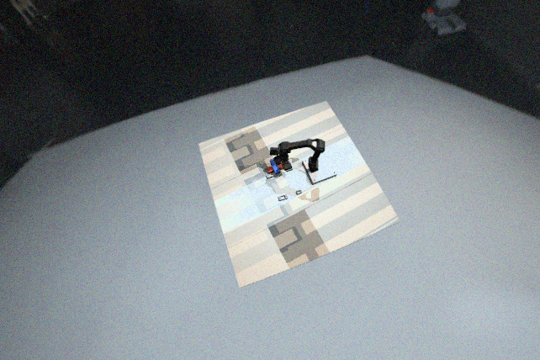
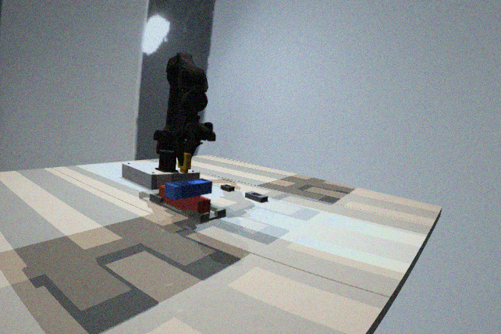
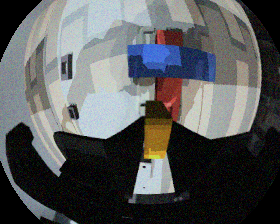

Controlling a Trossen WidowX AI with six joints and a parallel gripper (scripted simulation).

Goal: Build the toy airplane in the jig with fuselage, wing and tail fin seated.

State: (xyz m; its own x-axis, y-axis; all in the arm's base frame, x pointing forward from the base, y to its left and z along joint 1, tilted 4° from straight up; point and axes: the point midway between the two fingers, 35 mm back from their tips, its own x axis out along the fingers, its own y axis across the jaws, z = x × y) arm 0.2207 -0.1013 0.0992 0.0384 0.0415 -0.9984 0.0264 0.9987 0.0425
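The red fuselage [image 2: 189, 203] [image 3: 168, 92] [image 1: 271, 170] lies in the grey jig cradle [image 2: 214, 214]. The blue wing [image 2: 188, 188] [image 3: 171, 63] [image 1: 273, 162] sits across the top of the fuselage. My gripper [image 2: 184, 159] [image 3: 153, 120] [image 1: 280, 163] is shut on the yellow tail fin [image 2: 185, 161] [image 3: 156, 135] and holds it upright in the air. It hangs a little above the fuselage, just behind the wing toward the arm's base. In the wrist view the fin stands in line with the red fuselage, short of the wing. The fin's lower tab is hidden.
The arm's grey base plate [image 2: 140, 175] stands right behind the jig. Two small dark rectangular frames [image 2: 256, 196] [image 2: 227, 187] [image 1: 283, 198] [image 1: 298, 192] lie on the patterned mat [image 2: 318, 252] to the right of the jig. The mat's edge drops off at the right.
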